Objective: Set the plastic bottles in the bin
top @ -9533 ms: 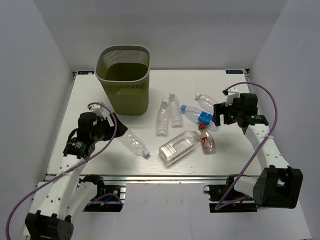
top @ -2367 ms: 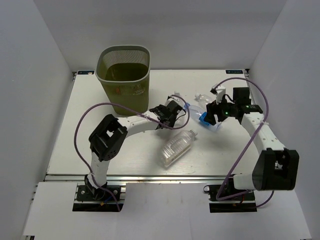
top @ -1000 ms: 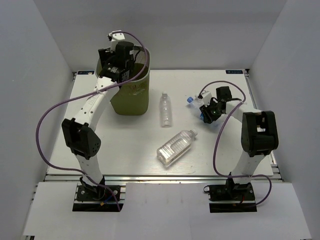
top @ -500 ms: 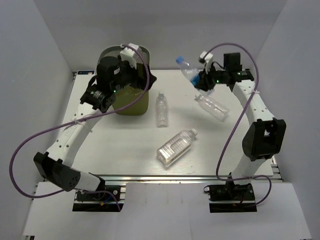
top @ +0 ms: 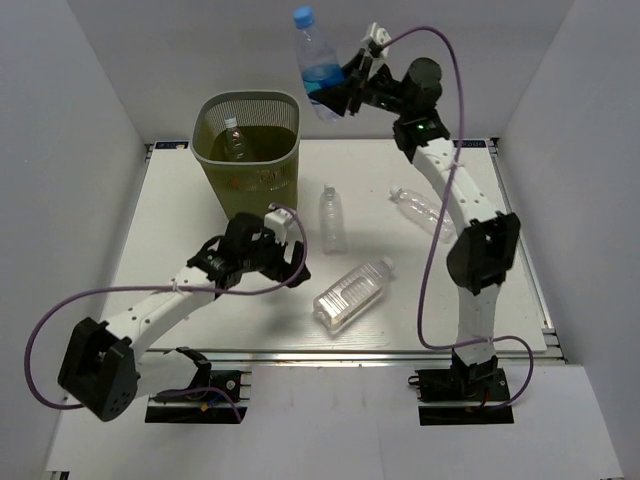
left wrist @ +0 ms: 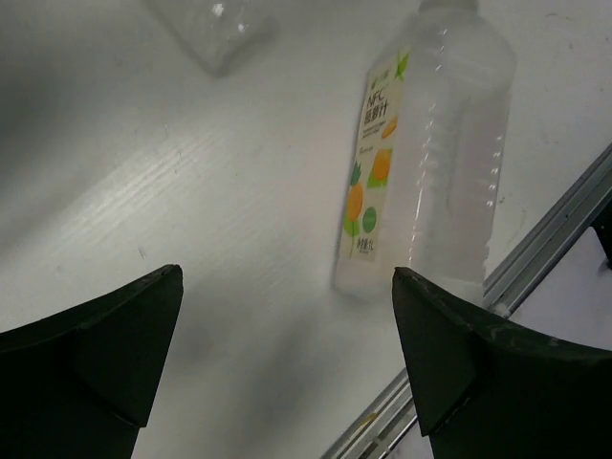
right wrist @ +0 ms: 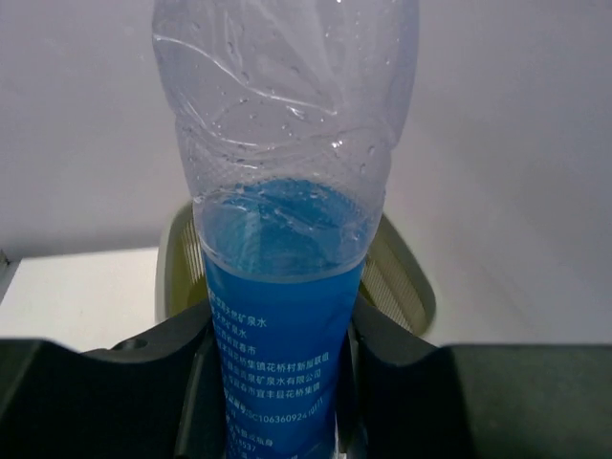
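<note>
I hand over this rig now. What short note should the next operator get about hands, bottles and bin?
Left hand: open, empty, low over the table near the square bottle.
Right hand: shut on the blue-labelled bottle, raised high near the bin.
Done: at least one binned bottle shows in the bin.
Left to do: release it; then bin the square bottle, the small bottle and the far-right bottle.

A white table (top: 170, 200) is enclosed on three sides by pale walls (top: 90, 100); an aluminium rail (top: 330, 353) is fixed along the table's near edge.

bottle (top: 234, 140) inside bin (top: 255, 195), raised bottle (top: 317, 65) above bin's right, larger bottle (top: 352, 294) front centre
</note>
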Available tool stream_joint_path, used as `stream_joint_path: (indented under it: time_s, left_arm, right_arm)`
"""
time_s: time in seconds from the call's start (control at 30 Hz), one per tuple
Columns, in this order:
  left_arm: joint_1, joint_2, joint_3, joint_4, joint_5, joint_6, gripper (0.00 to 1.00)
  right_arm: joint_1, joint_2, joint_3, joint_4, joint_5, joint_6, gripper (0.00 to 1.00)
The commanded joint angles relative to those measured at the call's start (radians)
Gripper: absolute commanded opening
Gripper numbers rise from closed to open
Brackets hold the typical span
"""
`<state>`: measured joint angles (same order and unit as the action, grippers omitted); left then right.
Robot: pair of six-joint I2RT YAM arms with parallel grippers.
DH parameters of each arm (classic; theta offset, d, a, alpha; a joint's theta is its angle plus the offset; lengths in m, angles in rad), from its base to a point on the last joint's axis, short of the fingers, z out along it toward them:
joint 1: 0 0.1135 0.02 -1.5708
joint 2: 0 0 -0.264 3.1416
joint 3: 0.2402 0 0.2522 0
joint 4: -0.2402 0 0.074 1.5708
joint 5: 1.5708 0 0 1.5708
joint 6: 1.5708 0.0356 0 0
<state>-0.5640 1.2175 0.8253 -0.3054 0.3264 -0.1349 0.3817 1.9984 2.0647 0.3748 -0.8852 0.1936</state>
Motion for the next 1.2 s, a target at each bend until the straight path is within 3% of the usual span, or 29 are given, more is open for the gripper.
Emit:
stream_joint_path:
  time_s: [0.0,0.13,0.23,0.3,0.5,0.73,0.77,0.83,0.87,0.9,0.97,1.0,1.03,1.17]
  left_arm:
    - [-0.019,-0.154,-0.134,0.201,-0.079,-0.087,1.00]
    - [-0.030,-0.150,-0.169,0.269,-0.101,-0.127,1.00]
    - [-0.050,-0.081,-0.124,0.269,-0.101,-0.127,1.00]
    - [-0.072,-0.046,-0.091,0.269,-0.092,-0.127,1.00]
    - [-0.111,0.068,-0.022,0.354,-0.185,-0.117,1.00]
    - [-0.182,0.341,0.205,0.407,-0.349,-0.147,1.00]
    - [-0.194,0.377,0.281,0.407,-0.381,-0.170,1.00]
    - [-0.208,0.500,0.378,0.289,-0.490,-0.198,1.00]
    - [-0.220,0.587,0.482,0.197,-0.522,-0.238,1.00]
    - [-0.232,0.627,0.529,0.196,-0.547,-0.256,1.00]
    - [-0.243,0.747,0.674,-0.005,-0.671,-0.332,1.00]
    - [-0.253,0.781,0.720,-0.056,-0.693,-0.347,1.00]
    - [-0.264,0.818,0.815,-0.120,-0.728,-0.405,1.00]
    - [-0.287,0.918,0.956,-0.291,-0.840,-0.472,1.00]
  right_arm:
    - [0.072,0.115,0.172,0.181,0.037,0.144,0.30]
    - [0.163,0.203,0.268,0.171,0.124,0.069,0.44]
    - [0.215,0.285,0.316,0.138,0.170,0.035,0.66]
    - [0.227,0.292,0.305,0.139,0.190,0.023,0.90]
    - [0.198,0.194,0.232,0.168,0.298,-0.008,0.90]
    - [0.037,-0.027,0.053,-0.124,0.627,-0.149,0.90]
    - [-0.004,-0.067,0.034,-0.234,0.638,-0.160,0.86]
    - [-0.056,-0.136,-0.088,-0.283,0.681,-0.186,0.76]
    - [-0.114,-0.200,-0.116,-0.369,0.684,-0.186,0.54]
    - [-0.134,-0.217,-0.158,-0.422,0.692,-0.186,0.43]
    - [-0.194,-0.269,-0.231,-0.585,0.728,-0.252,0.26]
    - [-0.222,-0.292,-0.248,-0.624,0.732,-0.256,0.26]
    - [-0.239,-0.308,-0.293,-0.704,0.729,-0.261,0.34]
    - [-0.334,-0.409,-0.541,-0.715,0.660,-0.299,0.63]
